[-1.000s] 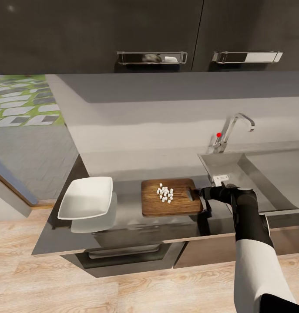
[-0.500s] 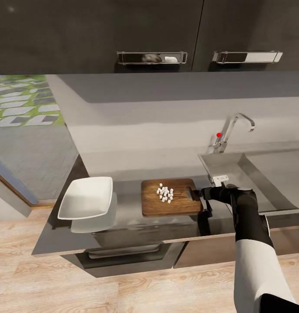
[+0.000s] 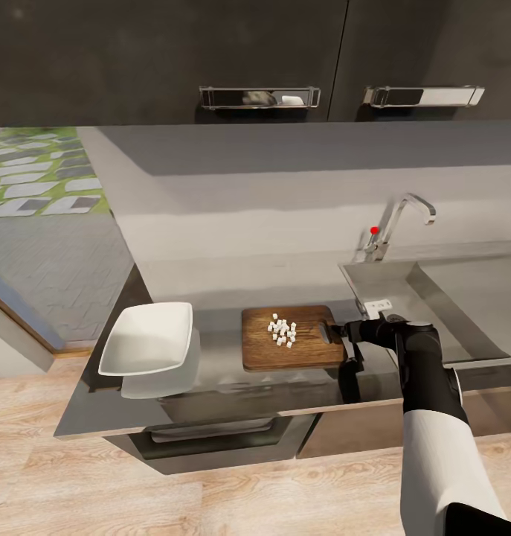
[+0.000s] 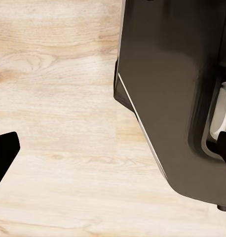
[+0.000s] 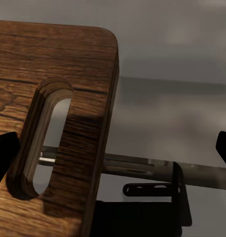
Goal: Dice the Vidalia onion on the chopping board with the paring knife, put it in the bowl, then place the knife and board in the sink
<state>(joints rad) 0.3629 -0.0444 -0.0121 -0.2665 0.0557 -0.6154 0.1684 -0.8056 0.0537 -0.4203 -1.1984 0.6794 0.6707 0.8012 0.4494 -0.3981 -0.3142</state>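
**Onion's diced, now lining up on the board handle**

Onion dice (image 3: 283,332) sit in a loose white pile near the middle of the chopping board (image 3: 270,356); nothing's in the bowl (image 3: 147,339) yet, which sits at the left end of the countertop (image 3: 225,279), well apart from the board. I've got the right gripper (image 3: 344,341) at the board's right edge, beside the handle slot (image 5: 41,133); my guess is that's the handy place to grab so I can carry or tip the dice toward the bowl. From the right wrist view the fingers (image 5: 4,153) look spread wide with the slotted end between them, not pinching anything. Left gripper (image 4: 113,150) hangs spread over the floor, holding nothing. Room-wise, bare counter lies between board and bowl; the sink (image 3: 393,286) is just right of the board, so the arm is a bit boxed in there; the board's front edge runs close to the countertop's front edge, so I'd slide carefully. Can't spot the knife.
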